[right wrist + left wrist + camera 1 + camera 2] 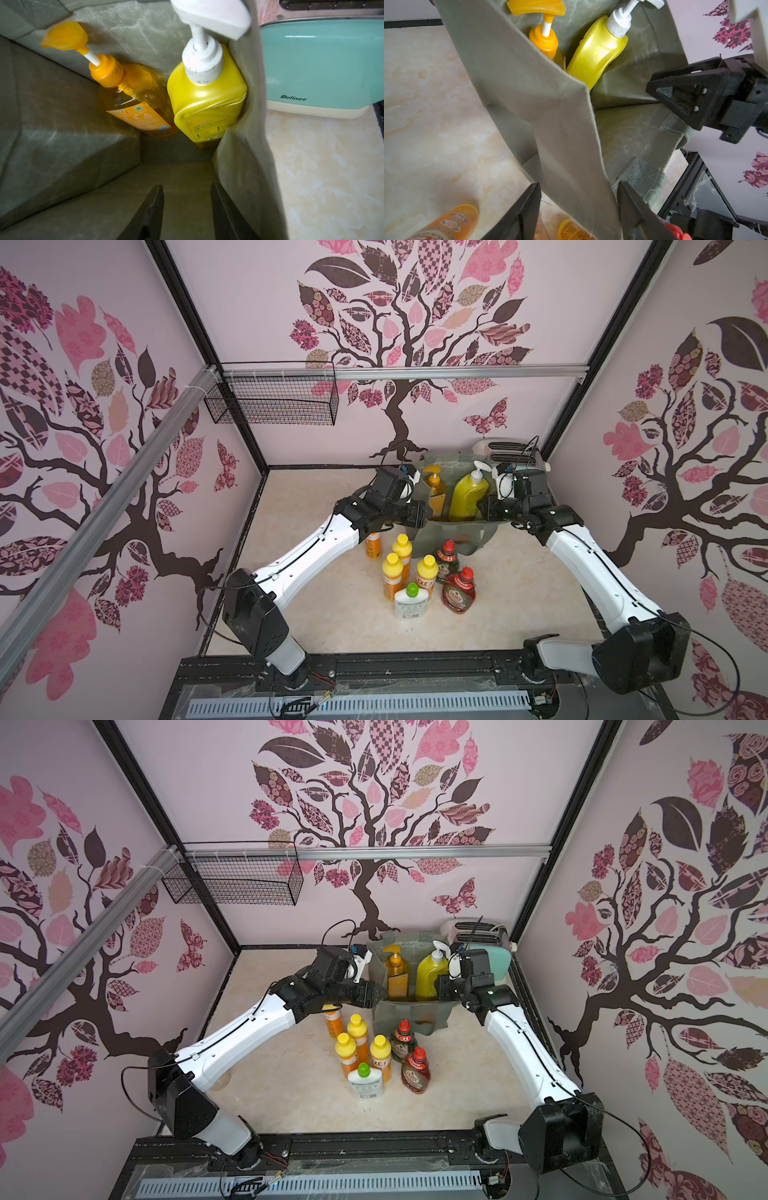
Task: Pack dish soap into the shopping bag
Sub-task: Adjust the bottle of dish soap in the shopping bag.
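Note:
The grey-green shopping bag [457, 533] [411, 1017] stands open at the back of the table. Inside it stand an orange pump bottle [436, 493] [135, 99] and a big yellow white-pump bottle [465, 495] [205, 99]. My left gripper [428, 514] [578, 185] is open and straddles the bag's left wall [550, 124] without pinching it. My right gripper [482, 506] [186, 186] is open inside the bag beside its right wall, holding nothing. In front of the bag stand small orange yellow-capped bottles [401, 549], a white green-capped one [410, 601], a green Fairy [446, 562] and a red Fairy [459, 591].
A teal and cream toaster [511, 452] [322, 68] stands right behind the bag's right side. A black wire basket [274, 400] hangs on the back rail at the left. One orange bottle [373, 545] stands partly under my left forearm.

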You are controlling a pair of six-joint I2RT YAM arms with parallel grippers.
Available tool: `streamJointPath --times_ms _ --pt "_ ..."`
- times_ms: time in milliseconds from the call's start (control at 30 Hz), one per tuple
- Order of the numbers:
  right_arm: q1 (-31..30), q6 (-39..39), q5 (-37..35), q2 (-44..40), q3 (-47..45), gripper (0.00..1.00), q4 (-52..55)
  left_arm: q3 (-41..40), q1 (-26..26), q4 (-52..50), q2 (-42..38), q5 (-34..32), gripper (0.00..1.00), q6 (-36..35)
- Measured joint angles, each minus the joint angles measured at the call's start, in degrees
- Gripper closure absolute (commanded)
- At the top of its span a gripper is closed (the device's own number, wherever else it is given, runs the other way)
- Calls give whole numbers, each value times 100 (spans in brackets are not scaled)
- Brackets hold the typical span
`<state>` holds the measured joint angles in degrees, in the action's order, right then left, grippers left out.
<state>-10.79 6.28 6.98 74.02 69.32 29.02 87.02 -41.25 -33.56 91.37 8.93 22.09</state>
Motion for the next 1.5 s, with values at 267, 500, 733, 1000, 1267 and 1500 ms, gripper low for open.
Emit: streamJointPath --times_ms 267,500,733,1000,1267,1500 --pt "0 -173 210 695 1311 50 -160 -61 -334 55 17 -68 38 15" --pt "0 -492 188 1471 1985 48 -83 -35 -498 57 94 -157 40 4" --pt "0 -520 -61 1838 2037 46 149 20 -568 55 133 -177 40 -2" --pt "0 -551 -452 2111 2334 32 293 101 -599 55 149 -177 40 -7" --pt "7 -732 -592 2612 2750 31 225 105 -634 57 149 -175 40 -9" --pt "11 -787 -577 2767 2750 31 157 105 -647 55 149 -179 40 -31"
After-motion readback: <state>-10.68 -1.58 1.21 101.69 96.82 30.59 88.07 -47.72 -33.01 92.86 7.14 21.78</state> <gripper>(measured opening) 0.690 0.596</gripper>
